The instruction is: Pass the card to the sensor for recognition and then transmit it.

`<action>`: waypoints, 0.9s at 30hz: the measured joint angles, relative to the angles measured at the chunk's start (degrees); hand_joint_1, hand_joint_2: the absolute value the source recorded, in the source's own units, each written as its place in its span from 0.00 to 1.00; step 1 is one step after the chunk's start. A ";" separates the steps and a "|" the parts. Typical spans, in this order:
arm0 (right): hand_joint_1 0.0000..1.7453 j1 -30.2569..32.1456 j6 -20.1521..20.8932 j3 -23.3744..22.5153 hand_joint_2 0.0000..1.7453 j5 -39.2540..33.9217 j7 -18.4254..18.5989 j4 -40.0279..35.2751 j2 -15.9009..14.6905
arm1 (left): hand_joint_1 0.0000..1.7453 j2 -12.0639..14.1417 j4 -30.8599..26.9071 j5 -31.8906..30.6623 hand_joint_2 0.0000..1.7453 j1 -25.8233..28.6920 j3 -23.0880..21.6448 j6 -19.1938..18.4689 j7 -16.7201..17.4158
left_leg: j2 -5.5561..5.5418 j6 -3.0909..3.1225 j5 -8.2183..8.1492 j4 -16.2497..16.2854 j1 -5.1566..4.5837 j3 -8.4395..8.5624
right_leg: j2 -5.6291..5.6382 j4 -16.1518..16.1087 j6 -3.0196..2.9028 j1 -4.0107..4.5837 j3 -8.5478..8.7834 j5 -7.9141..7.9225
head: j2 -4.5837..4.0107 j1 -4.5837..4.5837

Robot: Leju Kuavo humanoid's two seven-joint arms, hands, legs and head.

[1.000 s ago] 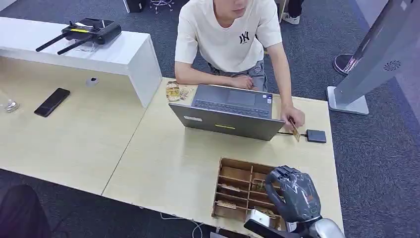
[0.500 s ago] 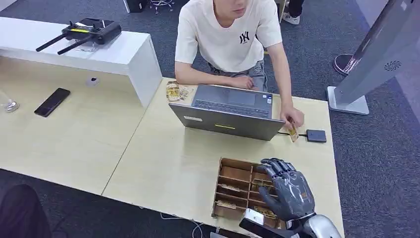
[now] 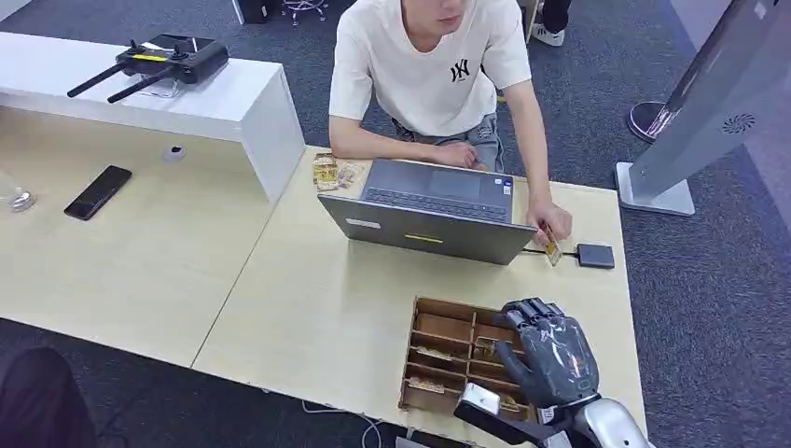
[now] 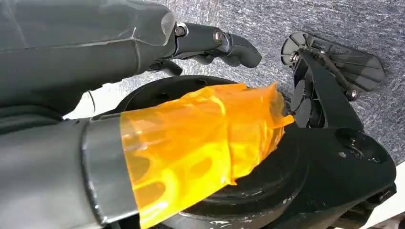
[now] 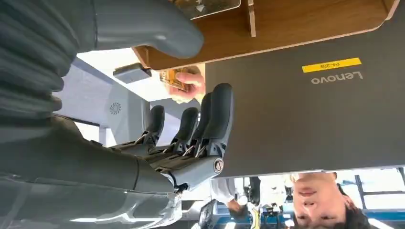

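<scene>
right hand (image 3: 548, 353) open over wooden tray (image 3: 448, 347)

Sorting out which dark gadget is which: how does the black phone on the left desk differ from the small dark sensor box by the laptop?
The phone is long and narrow; the sensor box is short and squarish. The phone lies alone and at a slant, while the sensor box has a cable running to the laptop and a person's hand holding a card beside it. Both lie flat on the table.

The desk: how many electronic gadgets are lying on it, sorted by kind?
Laptop: 1
Phone: 1
Remote controller with antennas: 1
Small black card sensor: 1
Total: 4
</scene>
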 joint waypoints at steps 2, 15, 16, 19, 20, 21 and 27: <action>0.49 -0.04 0.02 0.00 1.00 0.02 0.00 0.18 0.00 | 0.00 0.00 0.00 0.07 0.00 0.00 0.00 0.02 0.09 | 0.00 0.00 0.00 0.00 0.00 0.00 | 0.00 0.00 0.00 0.00 0.00 0.00 | 0.00 0.00; 0.46 0.11 1.64 0.44 1.00 -1.40 -0.20 0.72 0.00 | 0.00 0.00 0.00 0.72 0.00 0.00 -0.02 0.13 0.24 | 0.00 0.00 0.00 0.00 0.00 0.00 | 0.00 0.00 0.00 0.00 0.00 0.00 | 0.00 0.00; 0.46 0.11 1.66 0.50 1.00 -1.51 -0.20 0.77 0.00 | 0.00 0.00 0.00 0.72 0.00 0.00 -0.02 0.13 0.24 | 0.00 0.00 0.00 0.00 0.00 0.00 | 0.00 0.00 0.00 0.00 0.00 0.00 | 0.00 0.00; 0.49 0.11 2.14 0.76 1.00 -2.06 -0.63 0.96 0.00 | 0.00 0.00 0.00 0.88 0.00 -0.01 -0.04 0.13 0.26 | 0.00 0.00 0.00 0.00 0.00 0.00 | 0.00 0.00 0.00 0.00 0.00 0.00 | 0.00 0.00; 0.48 0.11 2.23 0.87 1.00 -2.25 -0.68 1.03 0.00 | 0.00 0.00 0.00 0.90 0.00 -0.01 -0.04 0.15 0.26 | 0.00 0.00 0.00 0.00 0.00 0.00 | 0.00 0.00 0.00 0.00 0.00 0.00 | 0.00 0.00; 0.47 0.11 2.27 0.96 1.00 -2.34 -0.74 1.11 0.00 | 0.00 -0.02 0.00 0.92 0.00 -0.01 -0.06 0.15 0.26 | 0.00 0.00 0.00 0.00 0.00 0.00 | 0.00 0.00 0.00 0.00 0.00 0.00 | 0.00 0.00; 0.49 0.11 2.56 1.20 1.00 -2.52 -0.81 1.68 0.00 | 0.00 -0.02 0.00 1.05 0.00 0.00 -0.07 0.15 0.26 | 0.00 0.00 0.00 0.00 0.00 0.00 | 0.00 0.00 0.00 0.00 0.00 0.00 | 0.00 0.00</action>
